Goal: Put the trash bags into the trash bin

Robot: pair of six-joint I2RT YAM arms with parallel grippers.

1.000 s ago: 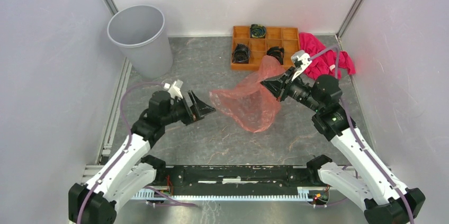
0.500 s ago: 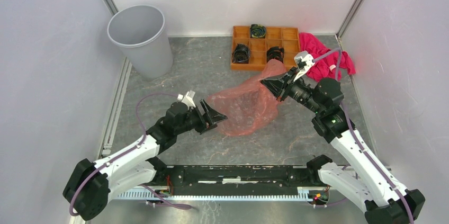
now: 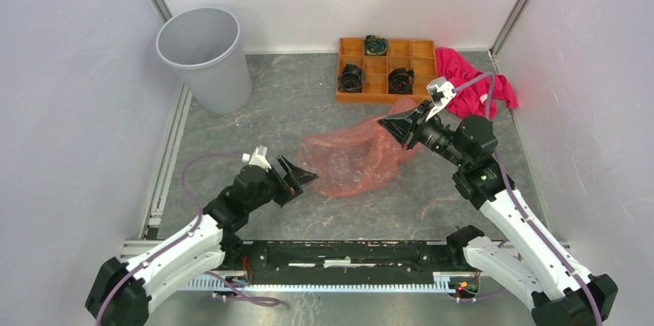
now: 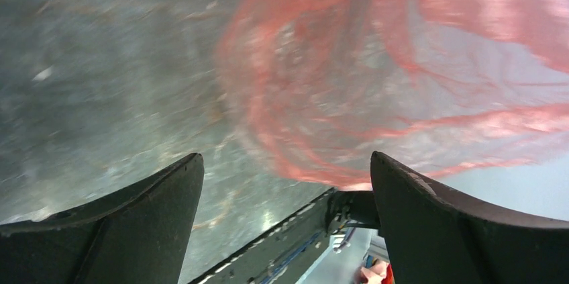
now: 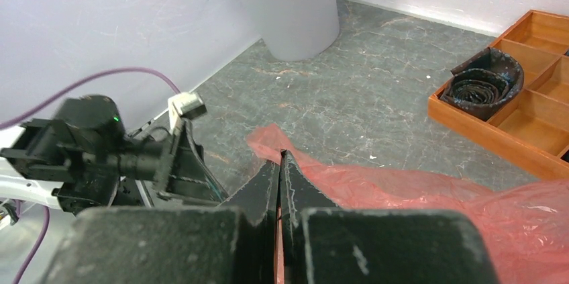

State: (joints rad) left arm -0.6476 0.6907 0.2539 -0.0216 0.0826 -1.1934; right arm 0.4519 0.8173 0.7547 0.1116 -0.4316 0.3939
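Pinching one end of the trash bag [image 3: 355, 158], the right gripper [image 3: 383, 122] has its jaws clenched on a fold of the thin red plastic. In the right wrist view the film runs straight into the closed tips. That end is lifted high; the rest of the bag droops down and spreads crumpled over the middle of the bench [image 3: 308, 214].

Left gripper [image 3: 305, 177]: jaws released, spread wide, nothing between them. It sits low, just beside the near-left edge of the bag and aimed at it. In the left wrist view the red film is ahead of the gap and the right-hand one of the two fingers [image 4: 134, 230], but I can't tell whether it touches them.

Trash bin [image 3: 224, 87] stands upright at the far left corner, well apart from the bag and both arms. No red shows inside its mouth.

Progress, as a judgement: early. Done so far is one grasp, on the right side. Not yet done: a second hold by the left arm if one is wanted, lifting the bag clear of the bench, carrying it across to the far left, and dropping it into the bin.

Not part of the task: the orange tray [image 3: 378, 97] with black coils [image 3: 352, 78] at the far side, and the pink cloth [image 3: 466, 79] beside it.
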